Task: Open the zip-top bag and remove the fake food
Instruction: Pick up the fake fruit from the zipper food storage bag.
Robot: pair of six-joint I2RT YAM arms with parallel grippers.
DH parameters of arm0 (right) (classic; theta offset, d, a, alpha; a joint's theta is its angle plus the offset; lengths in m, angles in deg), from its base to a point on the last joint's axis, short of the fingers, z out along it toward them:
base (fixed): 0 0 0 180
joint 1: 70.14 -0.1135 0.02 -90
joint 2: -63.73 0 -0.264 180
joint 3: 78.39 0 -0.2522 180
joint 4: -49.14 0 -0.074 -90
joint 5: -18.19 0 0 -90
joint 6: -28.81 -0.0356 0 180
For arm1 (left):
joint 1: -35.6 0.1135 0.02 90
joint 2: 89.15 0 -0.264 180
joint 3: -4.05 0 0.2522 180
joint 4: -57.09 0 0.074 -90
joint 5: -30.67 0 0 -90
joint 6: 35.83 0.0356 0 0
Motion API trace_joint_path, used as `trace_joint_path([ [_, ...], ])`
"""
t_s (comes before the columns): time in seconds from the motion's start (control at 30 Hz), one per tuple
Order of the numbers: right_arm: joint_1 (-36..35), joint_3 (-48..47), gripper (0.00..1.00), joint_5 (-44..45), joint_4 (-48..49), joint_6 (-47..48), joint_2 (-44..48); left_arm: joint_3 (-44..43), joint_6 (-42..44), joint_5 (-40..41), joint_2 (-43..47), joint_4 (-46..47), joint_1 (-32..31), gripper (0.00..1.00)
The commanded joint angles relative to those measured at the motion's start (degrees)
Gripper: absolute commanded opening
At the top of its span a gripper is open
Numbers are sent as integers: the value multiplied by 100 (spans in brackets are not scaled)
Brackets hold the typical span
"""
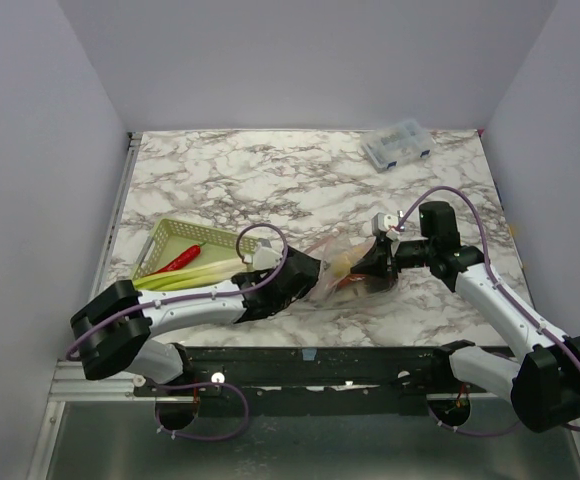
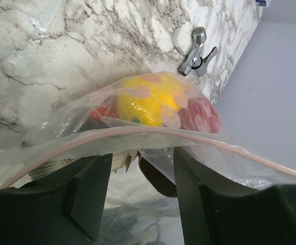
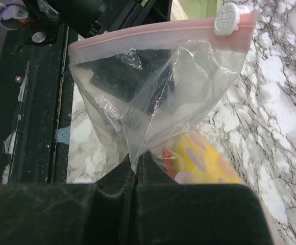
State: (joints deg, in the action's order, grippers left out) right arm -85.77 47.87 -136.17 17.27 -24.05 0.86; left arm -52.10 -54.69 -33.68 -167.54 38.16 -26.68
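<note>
Two grippers met at the zip-top bag point(image 1: 338, 262) in the top external view. The bag lay on the marble counter point(image 1: 270, 170) near its front edge. The left gripper point(image 1: 310, 272) came at the bag from the left and the right gripper point(image 1: 375, 262) from the right, both about equally close. The bag's length ran roughly left to right between them. A red chili point(image 1: 182, 259) and a pale green stalk point(image 1: 195, 273) already sat in the pale green mesh basket point(image 1: 165, 232), well to the left.

From the left wrist, the left gripper point(image 2: 138, 163) had its fingers point(image 2: 89, 191) spread, and I could see nothing clearly pinched. The bag's pink zip strip point(image 2: 138, 131) arched across just ahead of the fingertips. Beyond it lay a yellow piece point(image 2: 148, 99) and a red round fruit point(image 2: 204, 115), straight ahead inside the bag. By my reading, any reach would go forward through that mouth. Only this view showed how the food lay relative to those fingers.

From the right wrist, the right gripper point(image 3: 136, 171) was pressed together, pinching a fold of the clear film. That grip held the bag up, with the zip strip point(image 3: 153, 34) and its white slider point(image 3: 227, 18) at the far end. The yellow piece point(image 3: 204, 161) sat just beside the fingers. Dark shapes showed through the plastic, probably the left gripper. Whether they were inside the bag or behind it, I could not tell.
</note>
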Motion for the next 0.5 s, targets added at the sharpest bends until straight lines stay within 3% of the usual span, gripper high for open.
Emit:
trace_joint_path([
  [0.0, 28, 14, 0, -77, -115, 85, 100, -292, -326, 314, -342, 174, -30, 53],
  [0.2, 27, 10, 0, -95, -108, 82, 97, -428, -266, 320, -532, 276, -106, 52],
  [0.3, 30, 26, 0, -82, -62, 41, 115, -450, -206, 501, -451, 82, -239, 42],
  [0.47, 30, 20, 0, -98, -52, 25, 112, -318, -182, 730, -248, -32, -426, 38],
])
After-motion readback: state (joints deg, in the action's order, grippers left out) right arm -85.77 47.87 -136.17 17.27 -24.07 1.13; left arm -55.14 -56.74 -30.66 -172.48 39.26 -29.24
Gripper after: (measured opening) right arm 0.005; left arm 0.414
